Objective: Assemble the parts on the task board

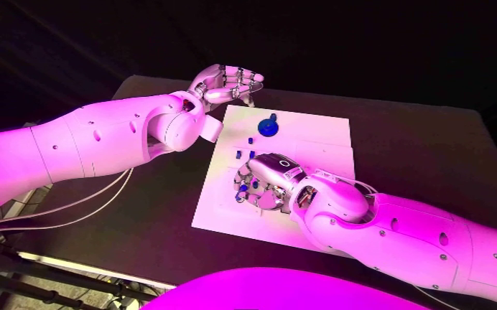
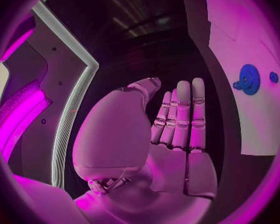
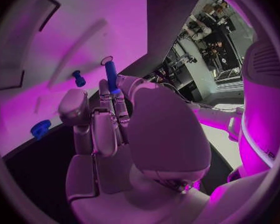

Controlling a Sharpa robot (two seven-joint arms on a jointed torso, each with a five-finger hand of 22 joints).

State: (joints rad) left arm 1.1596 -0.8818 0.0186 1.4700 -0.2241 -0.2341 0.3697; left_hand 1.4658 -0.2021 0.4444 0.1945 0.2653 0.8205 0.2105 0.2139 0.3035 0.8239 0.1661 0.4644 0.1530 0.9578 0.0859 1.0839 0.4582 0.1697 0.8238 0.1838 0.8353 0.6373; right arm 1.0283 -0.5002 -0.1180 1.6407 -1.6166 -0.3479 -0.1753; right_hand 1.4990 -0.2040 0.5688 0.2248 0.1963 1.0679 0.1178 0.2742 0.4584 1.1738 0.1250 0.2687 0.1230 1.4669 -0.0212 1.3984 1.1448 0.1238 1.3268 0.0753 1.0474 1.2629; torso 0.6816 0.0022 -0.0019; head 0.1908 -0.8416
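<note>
The white task board [image 1: 311, 145] lies in the middle of the black table. A blue gear [image 1: 269, 127] stands near its far edge, and it also appears in the left wrist view as the gear [image 2: 249, 79]. Small blue pegs [image 1: 244, 154] stand in the board close to my right hand [image 1: 267, 181]. That hand hovers over the board's left-middle part and pinches a long blue pin [image 3: 110, 75] between thumb and fingertips [image 3: 118, 97]. My left hand [image 1: 226, 84] is raised over the board's far left corner, fingers [image 2: 180, 114] straight, holding nothing.
A short blue peg [image 3: 78, 78] and another blue piece [image 3: 40, 128] sit on the board [image 3: 84, 30] beyond my right hand. Bare black table [image 1: 414, 138] surrounds the board; the table's left edge [image 1: 62, 181] is near my left arm.
</note>
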